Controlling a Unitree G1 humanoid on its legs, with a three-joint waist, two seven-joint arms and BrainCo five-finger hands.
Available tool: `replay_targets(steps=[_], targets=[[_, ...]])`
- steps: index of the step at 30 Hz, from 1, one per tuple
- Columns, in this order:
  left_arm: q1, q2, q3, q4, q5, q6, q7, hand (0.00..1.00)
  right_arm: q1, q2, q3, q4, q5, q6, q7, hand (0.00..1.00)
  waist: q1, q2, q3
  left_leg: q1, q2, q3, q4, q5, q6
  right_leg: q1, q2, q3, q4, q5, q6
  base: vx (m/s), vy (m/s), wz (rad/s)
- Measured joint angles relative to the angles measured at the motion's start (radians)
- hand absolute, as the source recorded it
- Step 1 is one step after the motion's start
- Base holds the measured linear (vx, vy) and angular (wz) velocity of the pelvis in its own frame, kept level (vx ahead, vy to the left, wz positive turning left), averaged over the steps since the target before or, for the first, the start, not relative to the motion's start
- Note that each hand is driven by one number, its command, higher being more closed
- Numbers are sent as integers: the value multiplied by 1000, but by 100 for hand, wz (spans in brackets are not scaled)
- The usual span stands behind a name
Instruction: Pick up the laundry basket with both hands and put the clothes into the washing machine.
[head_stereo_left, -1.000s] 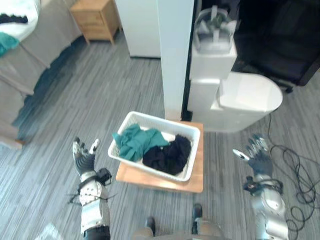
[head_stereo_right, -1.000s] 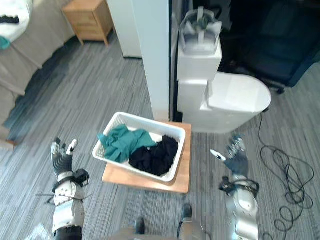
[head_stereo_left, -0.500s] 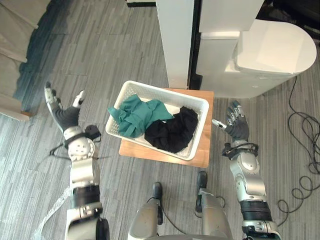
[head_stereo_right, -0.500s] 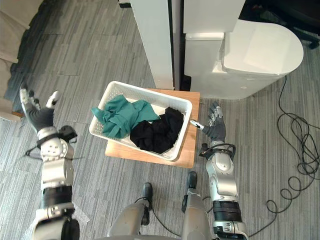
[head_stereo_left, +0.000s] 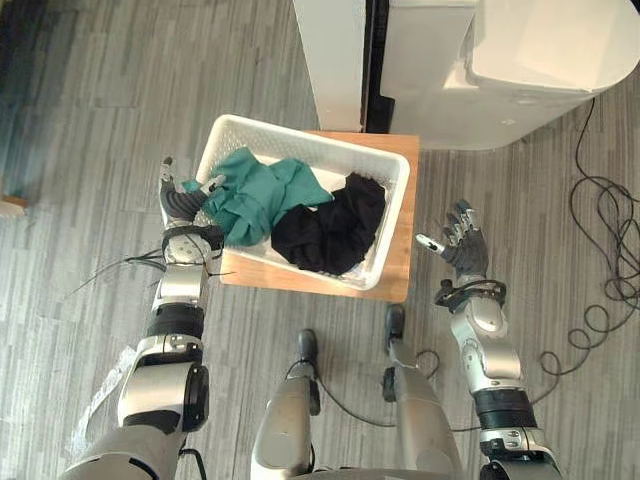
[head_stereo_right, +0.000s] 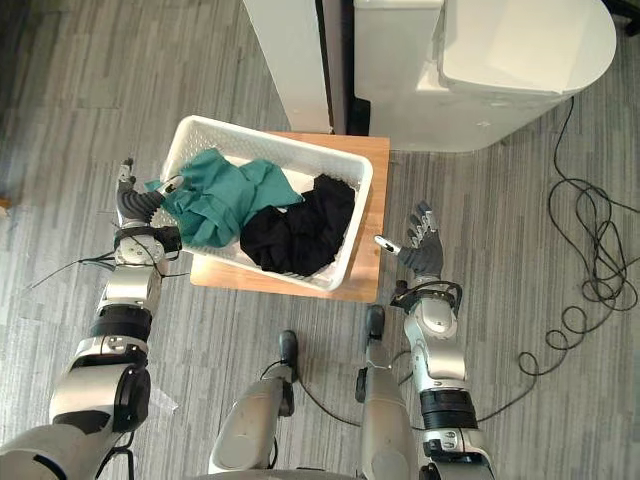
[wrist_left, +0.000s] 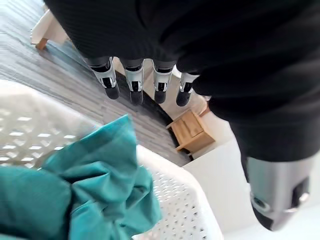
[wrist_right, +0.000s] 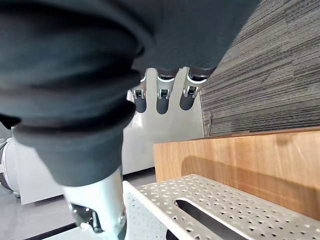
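A white perforated laundry basket (head_stereo_left: 392, 225) sits on a low wooden stand (head_stereo_left: 300, 281). It holds teal clothes (head_stereo_left: 250, 195) on its left and black clothes (head_stereo_left: 325, 225) on its right. My left hand (head_stereo_left: 178, 203) is open at the basket's left end, palm toward the wall and thumb by the rim; I cannot tell if it touches. Its straight fingers (wrist_left: 134, 85) reach past the teal cloth (wrist_left: 95, 185). My right hand (head_stereo_left: 463, 252) is open to the right of the stand, apart from the basket, fingers (wrist_right: 161, 97) straight. The white washing machine (head_stereo_left: 540, 50) stands behind.
A white upright panel (head_stereo_left: 330, 50) stands just behind the basket, left of the washing machine. A small wooden bedside cabinet (wrist_left: 192, 132) shows far off in the left wrist view. Grey plank floor surrounds the stand on the left, front and right.
The camera has tilted further down. My left hand has swung in from the open floor to the basket's left end. My right hand stays to the right of the stand.
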Motion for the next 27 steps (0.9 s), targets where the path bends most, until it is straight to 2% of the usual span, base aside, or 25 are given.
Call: replay_targets(steps=[10,18,27], targets=[[-174,14,76,94,16,41,-50,0,-74,18,19,20,19,39,-1,0,0,-12,47,-53,6,15,22,-2,-1,-19,8,16,-67,48,3,3,-17,-3],[-220,8,71,113,84,40,-51,0,-116,21,33,10,19,39,-9,0,1,-24,54,-84,5,34,59,-22,8,-28,8,42,-100,74,17,12,-11,-6],[-227,6,73,111,135,37,-50,0,-146,39,42,9,18,40,-22,0,2,-25,55,-130,12,38,115,-47,11,-41,10,53,-120,93,21,-2,-5,-3]])
